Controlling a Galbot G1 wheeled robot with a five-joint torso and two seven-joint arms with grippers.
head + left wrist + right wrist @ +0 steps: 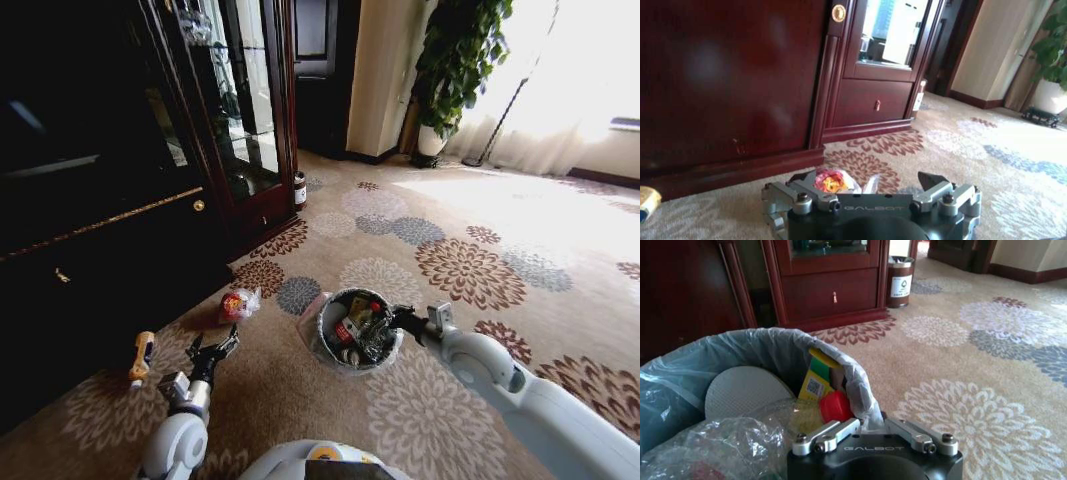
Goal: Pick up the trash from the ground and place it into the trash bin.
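Note:
The trash bin (322,338), round and lined with a pale plastic bag, stands on the carpet and holds a clear bottle, a green-yellow wrapper (815,377) and a red cap (835,406). My right gripper (398,320) grips the trash bin's (740,347) rim; in the right wrist view my right gripper (871,421) has its fingers drawn together, with the lined rim between them. A red-and-white plastic bag (238,303) lies left of the bin. My left gripper (215,346) is open just short of it; the bag (832,181) shows beyond my left gripper (867,186). An orange-topped piece (143,355) lies farther left.
A tall dark wooden cabinet (120,200) with glass doors runs along the left, close to the bag. A small brown bin (299,188) stands at its far corner. A potted plant (455,70) is at the back. Flowered carpet (470,270) stretches right.

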